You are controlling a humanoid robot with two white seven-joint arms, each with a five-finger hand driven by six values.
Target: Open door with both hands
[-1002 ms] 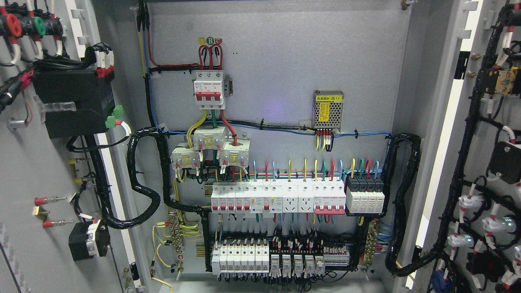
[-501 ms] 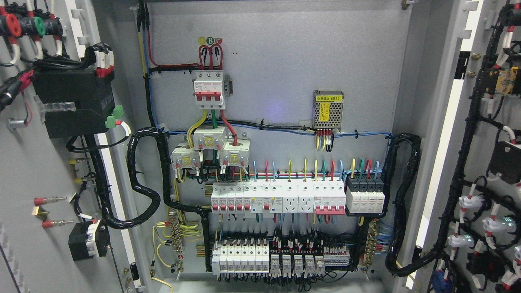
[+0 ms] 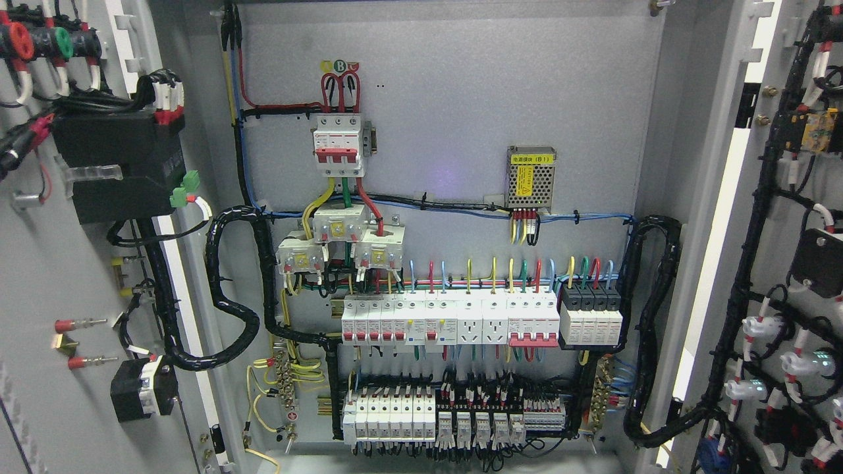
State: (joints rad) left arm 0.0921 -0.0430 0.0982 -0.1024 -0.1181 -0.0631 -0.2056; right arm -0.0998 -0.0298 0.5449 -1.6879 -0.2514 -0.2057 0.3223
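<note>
left door (image 3: pixel 59 276) and right door (image 3: pixel 790 263) swung wide, exposing breaker panel (image 3: pixel 448 322) | task looks done | neither hand in view, state unknown

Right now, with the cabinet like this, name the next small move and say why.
Probably none beyond holding back: the left door and right door both stand swung wide, baring the back panel and breakers. Neither hand is in view, so the opening looks done.
</note>
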